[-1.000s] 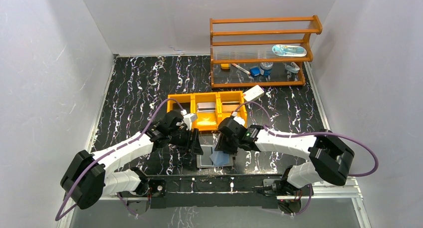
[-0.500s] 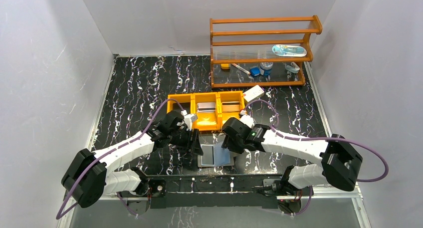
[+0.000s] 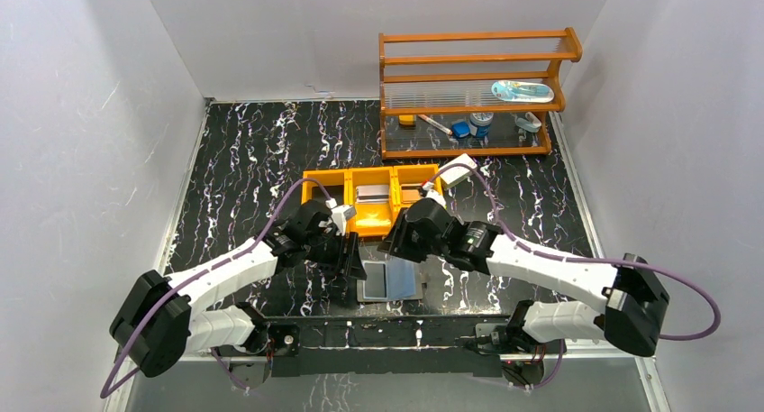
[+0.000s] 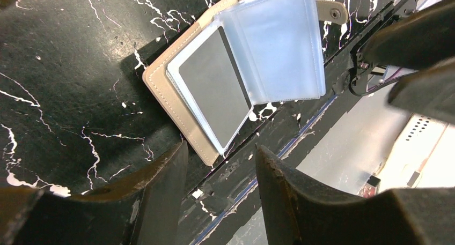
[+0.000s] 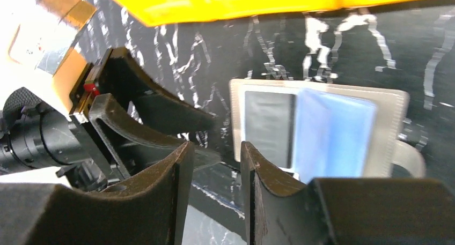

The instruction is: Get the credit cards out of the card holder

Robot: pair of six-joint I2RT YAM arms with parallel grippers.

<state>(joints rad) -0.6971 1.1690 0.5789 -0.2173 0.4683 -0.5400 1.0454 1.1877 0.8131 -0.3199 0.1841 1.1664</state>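
The card holder (image 3: 390, 281) lies open on the black marble table near the front edge, its pale blue inner leaf (image 4: 279, 46) spread flat. A dark credit card (image 4: 212, 89) sits in its left pocket, also seen in the right wrist view as the dark card (image 5: 270, 127). My left gripper (image 4: 221, 147) hovers open just left of the holder, nothing between its fingers. My right gripper (image 5: 215, 146) is open and empty too, above and behind the holder (image 5: 316, 127). A silvery card (image 3: 374, 196) lies in the orange tray's middle compartment.
The orange three-compartment tray (image 3: 326, 174) stands just behind both grippers. A white box (image 3: 458, 169) leans at its right end. A wooden rack (image 3: 473, 96) with small items stands at the back right. The arms' base rail (image 3: 396, 331) runs close in front of the holder.
My right gripper has drawn back from the card holder toward the tray, and the blue leaf it had lifted now lies flat. The left arm has stayed still.
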